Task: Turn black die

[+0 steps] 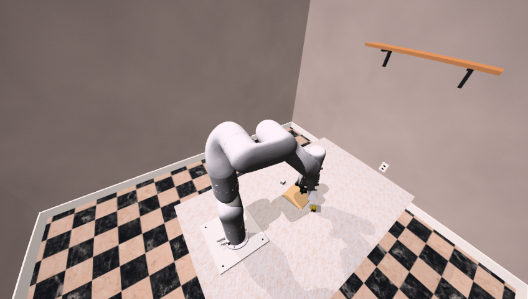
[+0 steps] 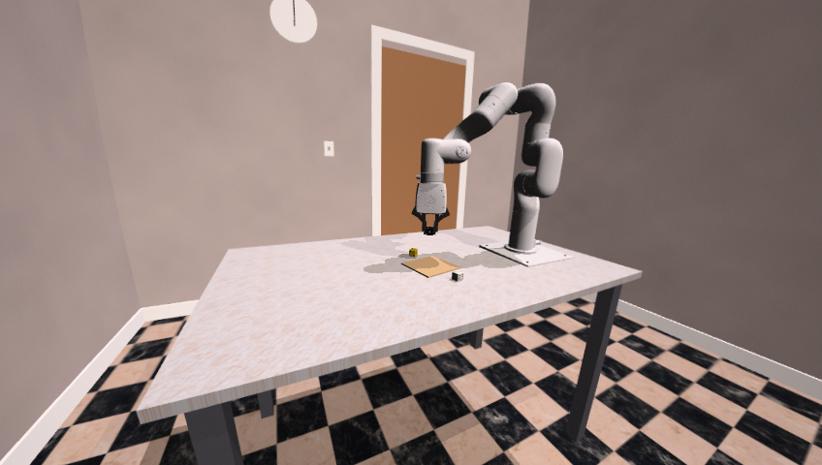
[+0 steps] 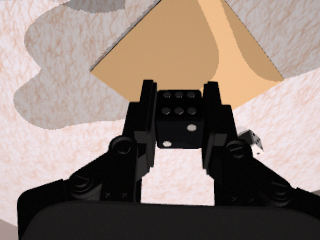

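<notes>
The gripper (image 1: 303,190) (image 2: 429,231) (image 3: 179,100) is clamping the black die (image 3: 179,119) between its 2 fingers, holding it up above the table (image 1: 296,255) (image 2: 323,311). In the wrist view the die is showing a face with 6 pips and another with 2 (white dots, rather dim on the 6). The tan mat (image 1: 295,197) (image 2: 429,266) (image 3: 165,55) is lying on the table below. The yellow die (image 1: 313,208) (image 2: 413,252) and the white die (image 1: 282,182) (image 2: 457,275) (image 3: 252,141) are resting beside the mat, 1 near each of 2 different sides.
</notes>
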